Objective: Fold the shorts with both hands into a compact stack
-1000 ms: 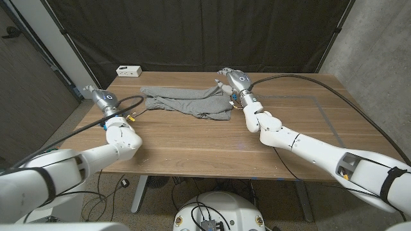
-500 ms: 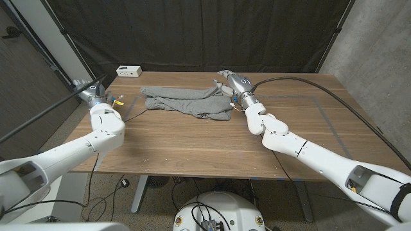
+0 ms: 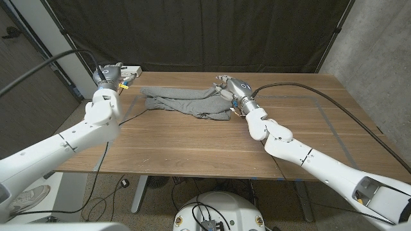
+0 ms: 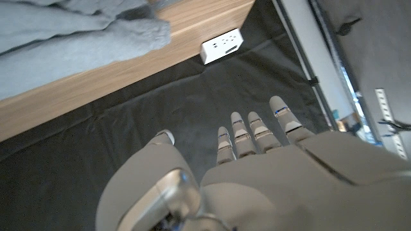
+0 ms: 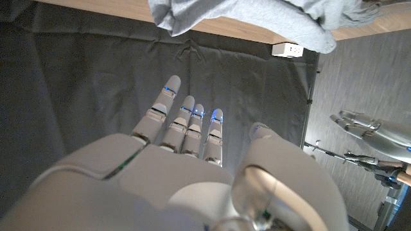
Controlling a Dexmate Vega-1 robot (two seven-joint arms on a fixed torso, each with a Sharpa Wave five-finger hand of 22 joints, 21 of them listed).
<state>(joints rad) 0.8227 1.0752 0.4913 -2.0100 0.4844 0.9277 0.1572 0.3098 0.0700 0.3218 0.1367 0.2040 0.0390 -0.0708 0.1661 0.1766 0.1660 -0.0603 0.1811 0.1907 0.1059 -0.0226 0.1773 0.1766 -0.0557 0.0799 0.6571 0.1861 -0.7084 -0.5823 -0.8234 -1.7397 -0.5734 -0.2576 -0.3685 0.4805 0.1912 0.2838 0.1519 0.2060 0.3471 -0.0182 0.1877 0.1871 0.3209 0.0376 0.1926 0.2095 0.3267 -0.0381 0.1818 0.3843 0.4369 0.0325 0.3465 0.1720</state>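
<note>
The grey shorts [image 3: 185, 101] lie crumpled and spread sideways on the far half of the wooden table [image 3: 212, 144]. My right hand [image 3: 230, 84] hovers at their right end, fingers stretched out and apart with nothing in them [image 5: 186, 138]. It does not touch the cloth. The shorts [image 5: 257, 16] show beyond its fingertips. My left hand [image 3: 109, 74] is raised off the table's far left corner, left of the shorts. Its fingers [image 4: 257, 131] are straight and apart, holding nothing. The shorts' edge [image 4: 70, 32] is also in the left wrist view.
A white box [image 3: 130, 70] sits at the table's far left corner, right beside my left hand. It also shows as a white box [image 4: 221, 46] in the left wrist view. A black curtain [image 3: 205, 32] hangs behind the table. Cables run along both arms.
My left arm has swung from the table's left edge up and back to the far left corner near the white box. My right hand has barely shifted at the shorts' right end.
</note>
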